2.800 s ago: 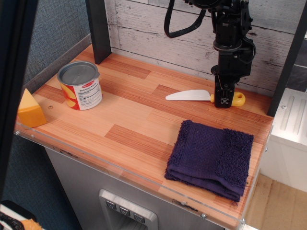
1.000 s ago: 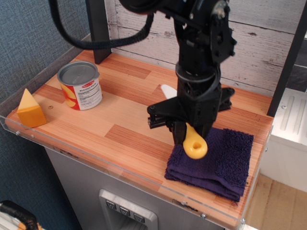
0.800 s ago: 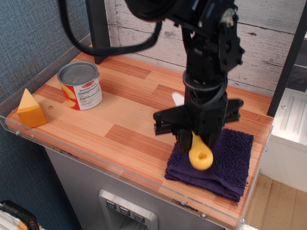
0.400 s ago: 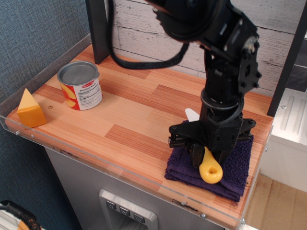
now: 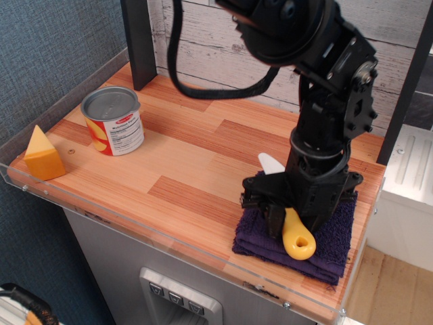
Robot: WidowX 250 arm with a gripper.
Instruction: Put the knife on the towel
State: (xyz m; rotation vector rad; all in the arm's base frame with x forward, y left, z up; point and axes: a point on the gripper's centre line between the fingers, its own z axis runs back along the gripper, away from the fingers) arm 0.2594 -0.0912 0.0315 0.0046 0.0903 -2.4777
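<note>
The end effector (image 5: 292,218) is clamped on the toy knife (image 5: 295,235) at its yellow handle. Directly below lies the purple towel (image 5: 335,238). The knife looks light, rigid and slippery, so the chunky handle is the safest hold.

Print is carried only by the can (image 5: 114,120), which stands on the left part of the wooden tabletop (image 5: 189,162). A white panel of small black lettering is seen on its side, laid out like a nutrition table, but no word or number in it can be made out. A red patch sits at the top of the label; its lettering is too small to be read.
</note>
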